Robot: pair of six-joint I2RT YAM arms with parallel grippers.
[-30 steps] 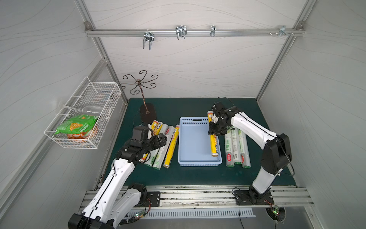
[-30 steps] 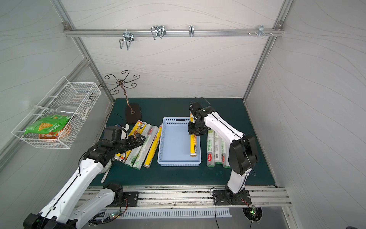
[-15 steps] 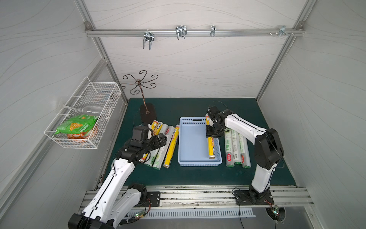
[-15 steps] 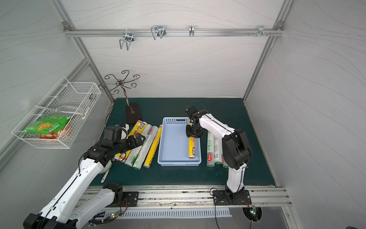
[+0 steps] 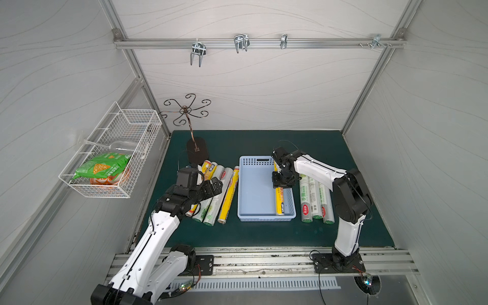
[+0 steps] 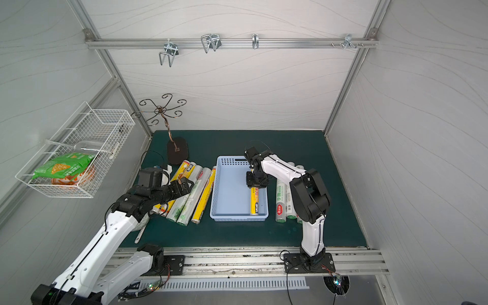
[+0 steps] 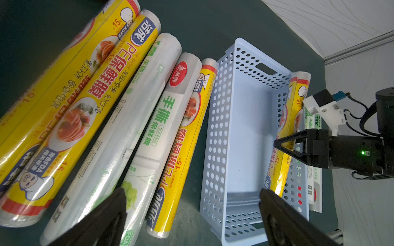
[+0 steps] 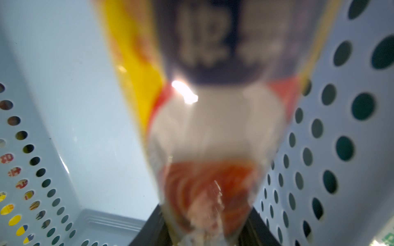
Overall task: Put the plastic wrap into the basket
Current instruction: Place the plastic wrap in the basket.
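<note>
I read "PE保鲜膜", "FDA" and "15" on the yellow roll (image 7: 70, 127) — green "手撕" on the white roll (image 7: 164, 132) beside it — and "300" on a farther white roll (image 7: 316, 119).

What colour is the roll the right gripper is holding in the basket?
Yellow with red lettering; the roll shows best in the left wrist view.

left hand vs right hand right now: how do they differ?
1. The left hand is wide open and empty; the right hand is closed on a yellow-label plastic wrap roll.
2. The left hand hovers over the loose rolls lying on the mat beside the pale-blue basket; the right hand is over the basket, with the roll's near end down inside it.

Shared: both are black and two-fingered.
</note>
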